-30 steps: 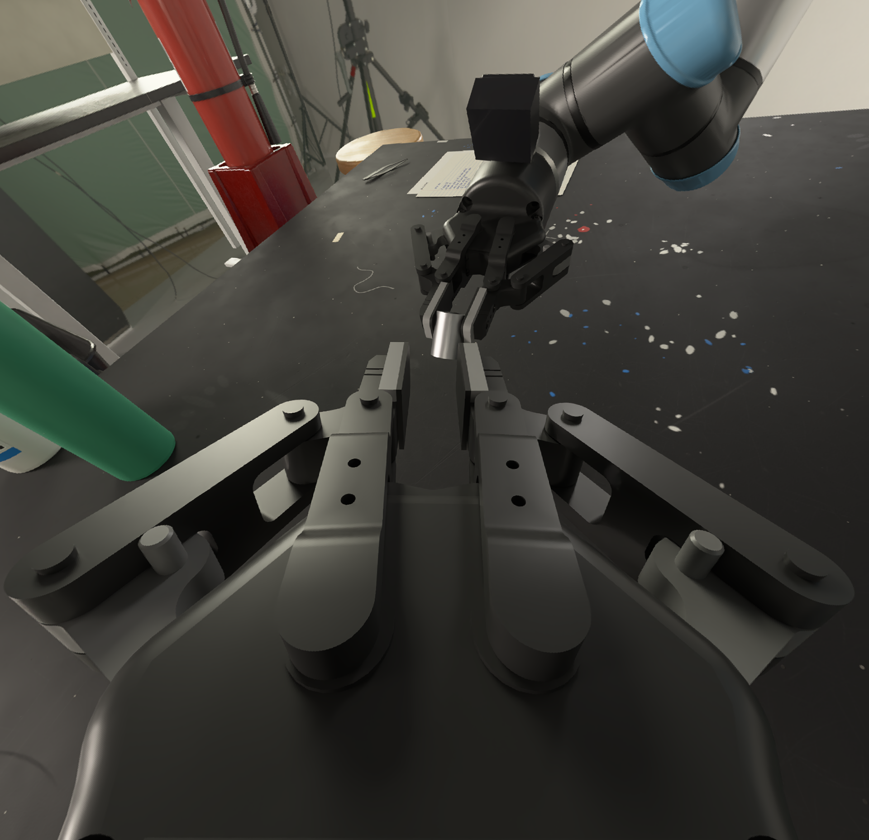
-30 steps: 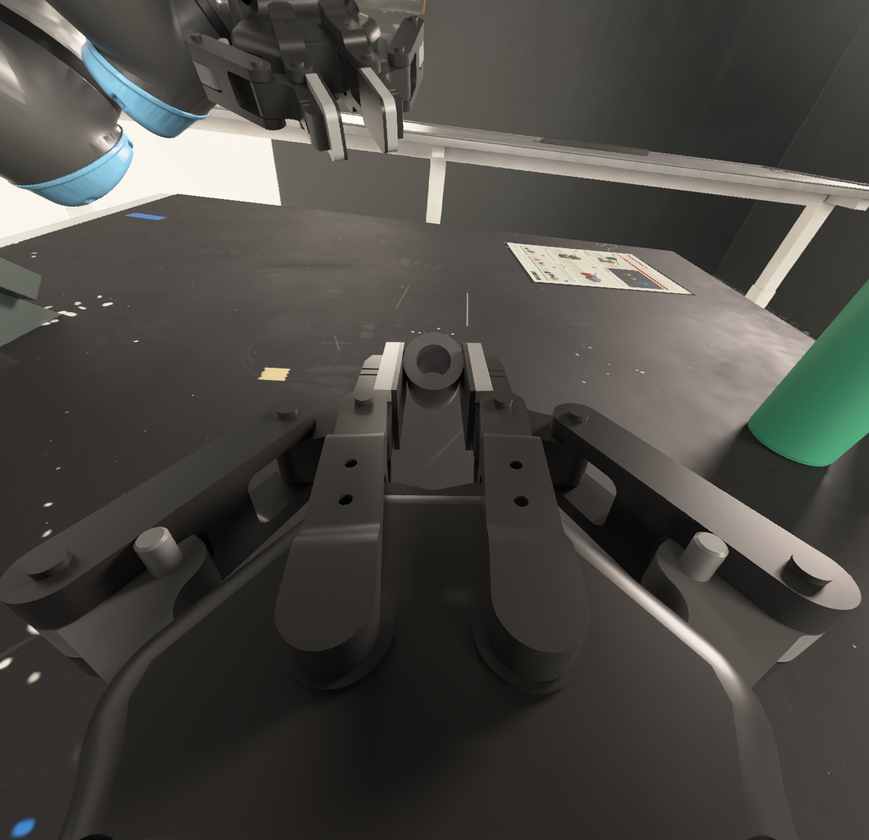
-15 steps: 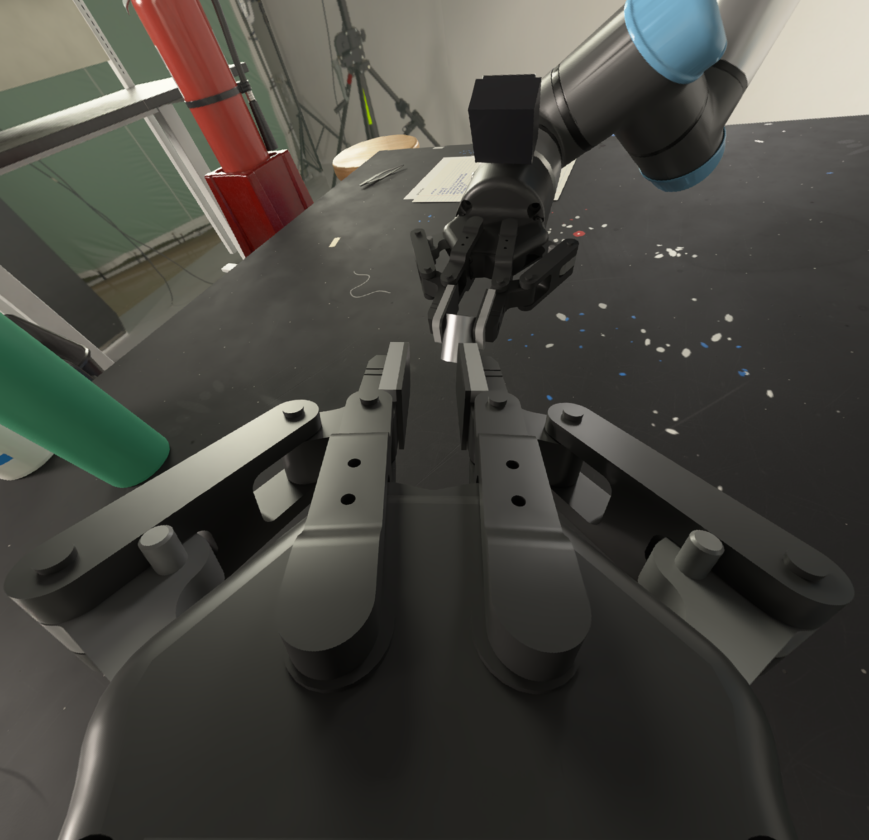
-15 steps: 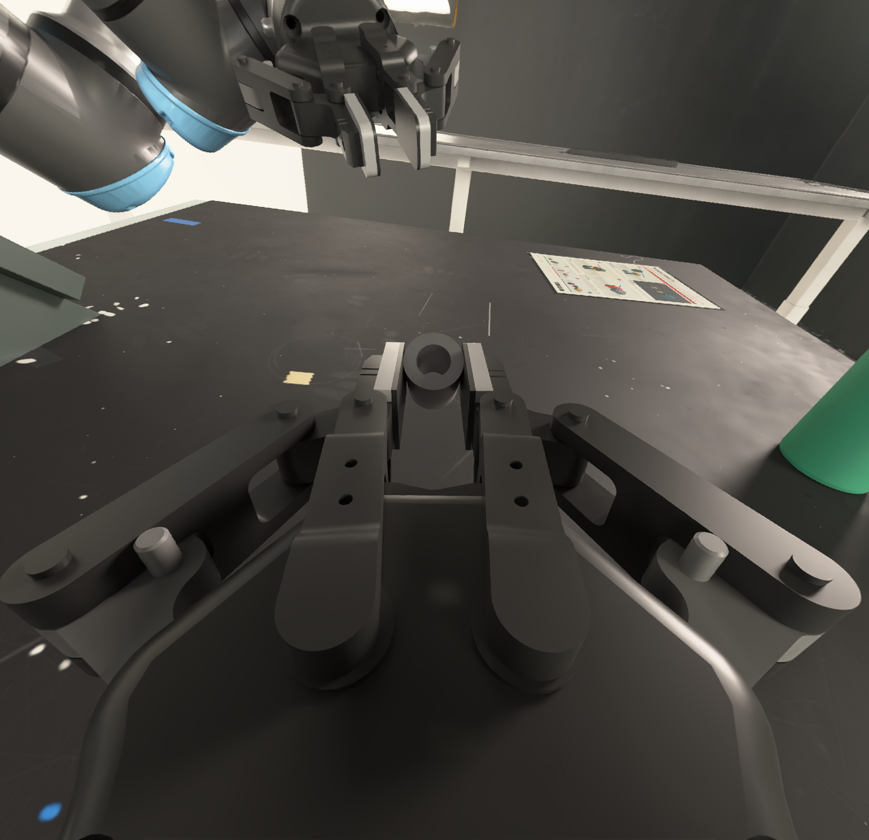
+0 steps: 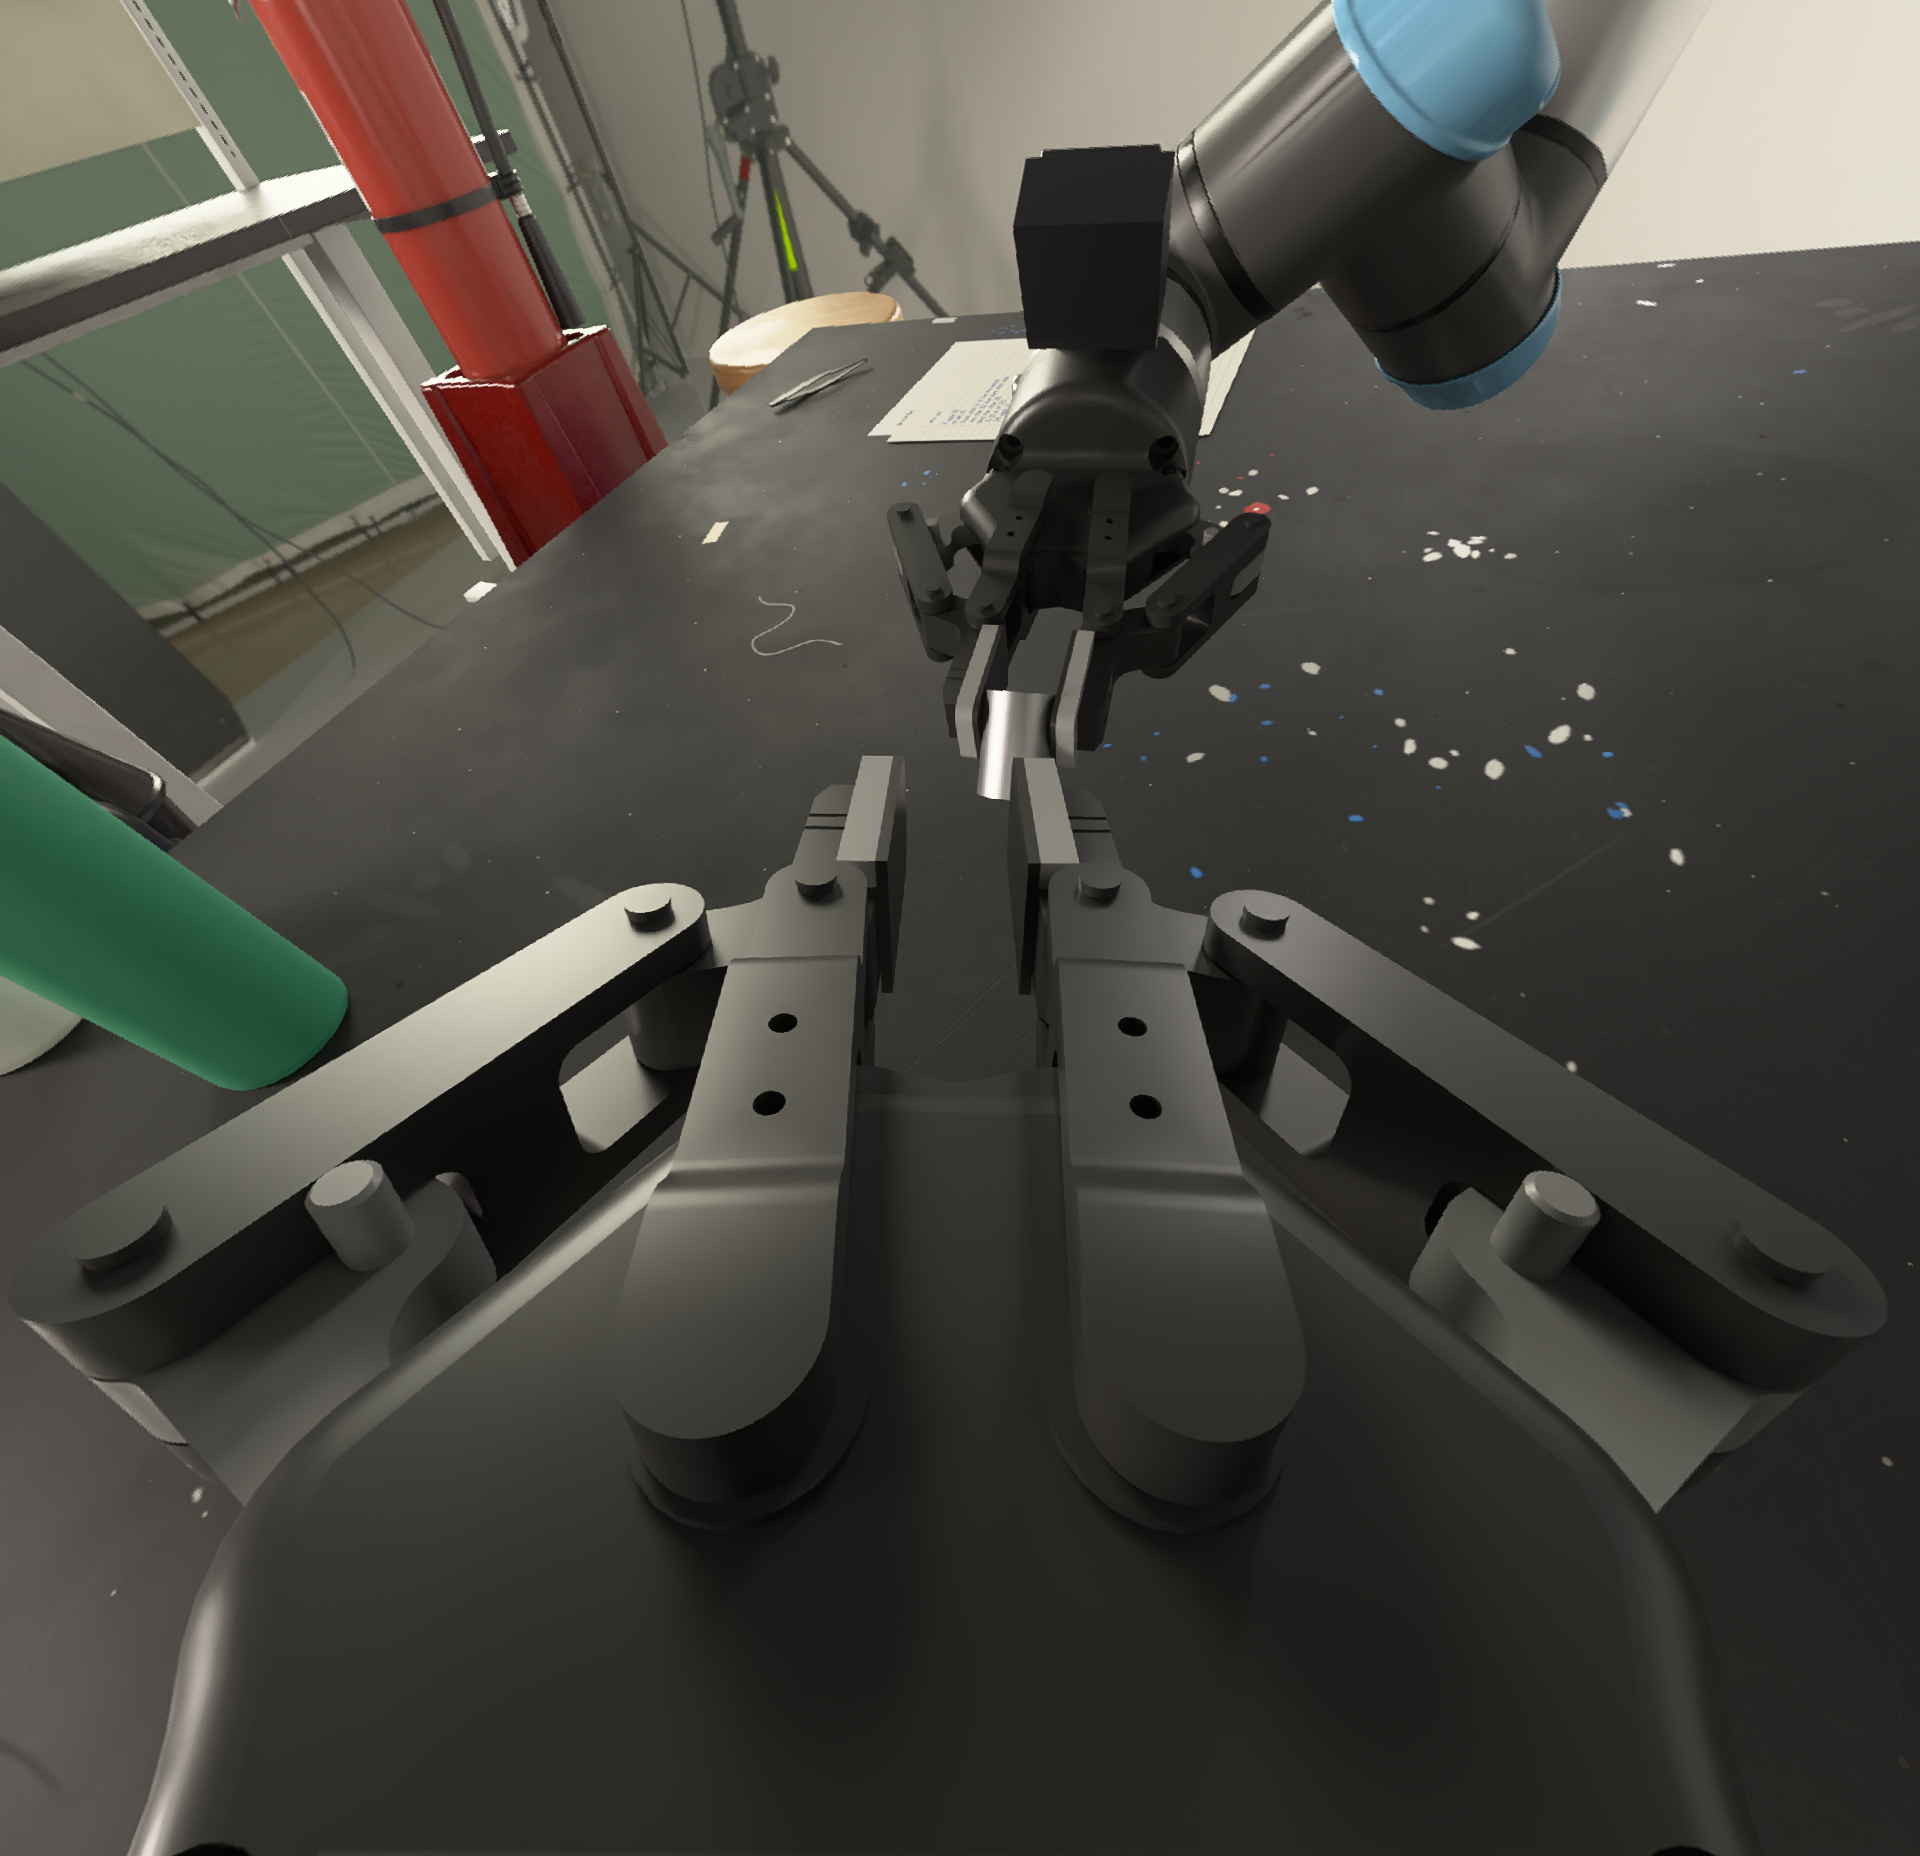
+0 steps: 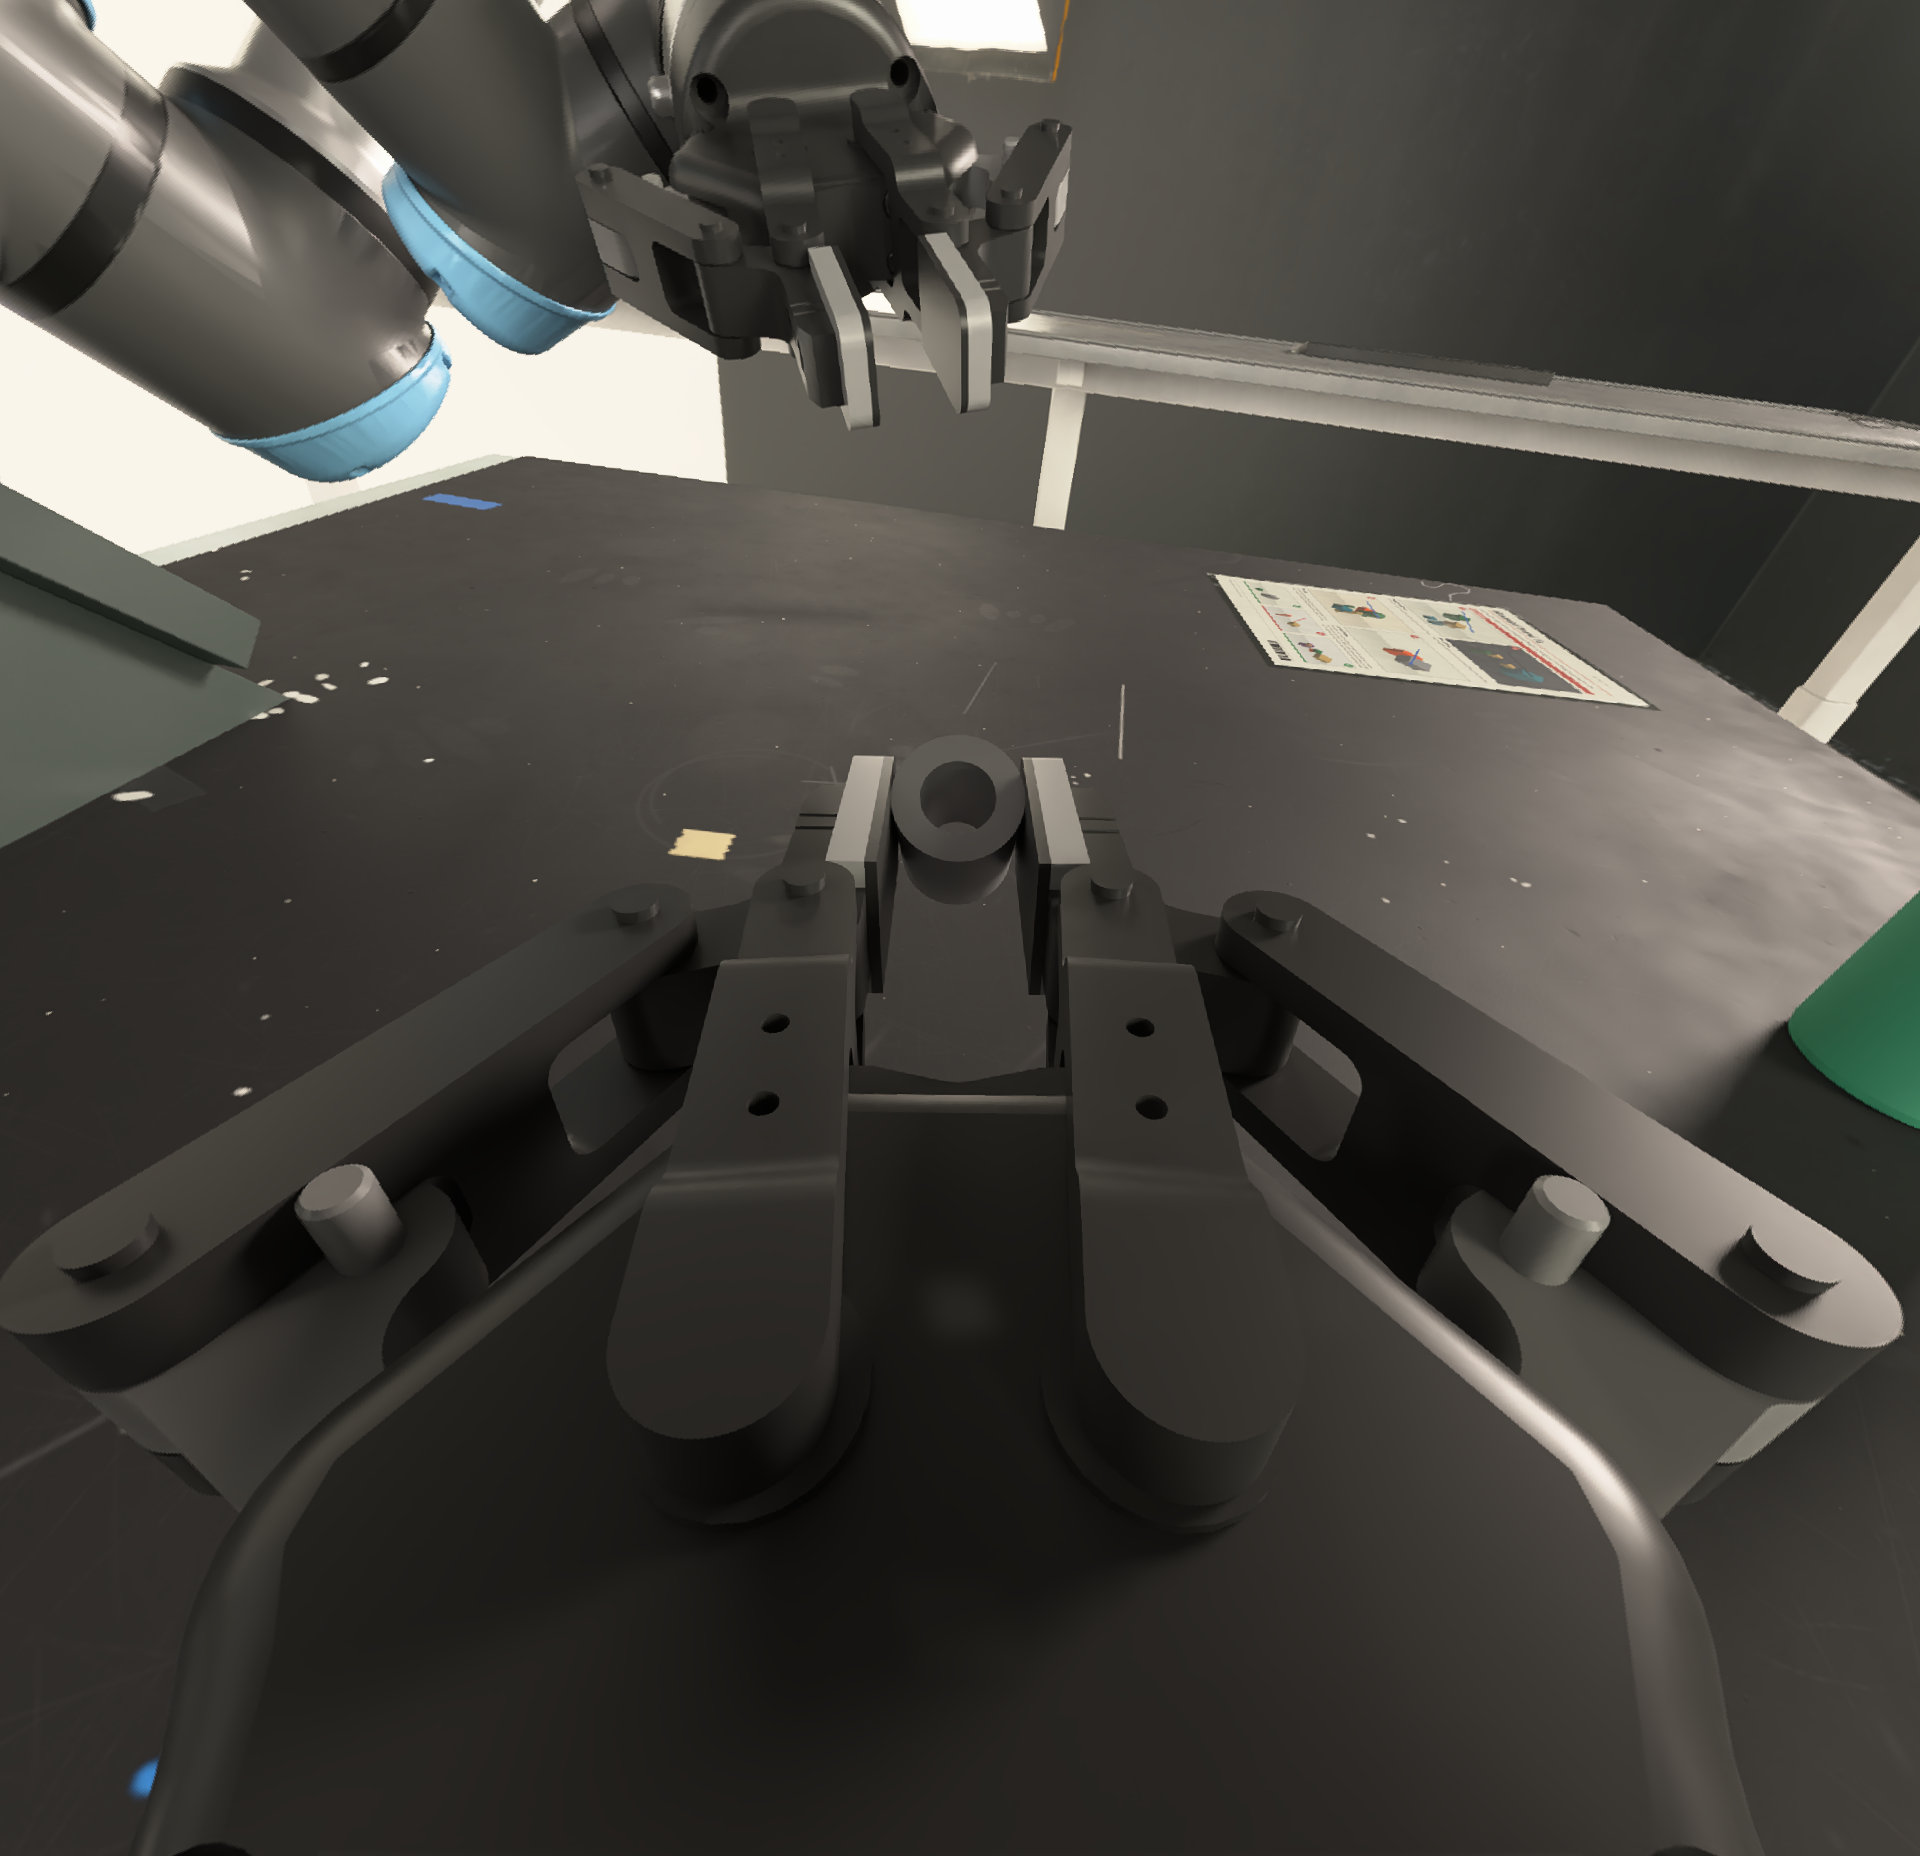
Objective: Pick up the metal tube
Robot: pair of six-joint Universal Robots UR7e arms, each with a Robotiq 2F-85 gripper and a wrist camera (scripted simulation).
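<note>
Between the right fingers: the metal tube (image 6: 954, 804) sits clamped, its open end facing the right wrist camera, one pad pressed against each side.
Tube seen from the left wrist camera: a short shiny cylinder (image 5: 1006, 744) pinched near the fingertips, hanging clear above the dark counter (image 5: 1558, 975) with no part touching it.
Right gripper (image 5: 1020, 720): closed on the tube; the hold looks even on both sides, so I judge it secure.
Left gripper (image 5: 954, 814): fingers parted with nothing between them; it points at the tube from just beside it and touches nothing.
Left gripper from the right wrist camera: it (image 6: 906, 372) hangs above the counter, facing the tube, its fingers spread apart.
Task done: the grasp is made and the tube is off the counter, so the pick-up itself appears complete.
Task left: at most a little more lift or a steady hold; whether the left arm is meant to take the tube cannot be told.
Risk: the tube is smooth and round, so a knock from the nearby left fingers could twist it in the grip.
Surroundings: a green cylinder (image 5: 156, 954) stands well off to the side, a printed sheet (image 6: 1423, 643) lies flat farther back, and white paint specks (image 5: 1455, 746) dot the counter; none are near the tube.
</note>
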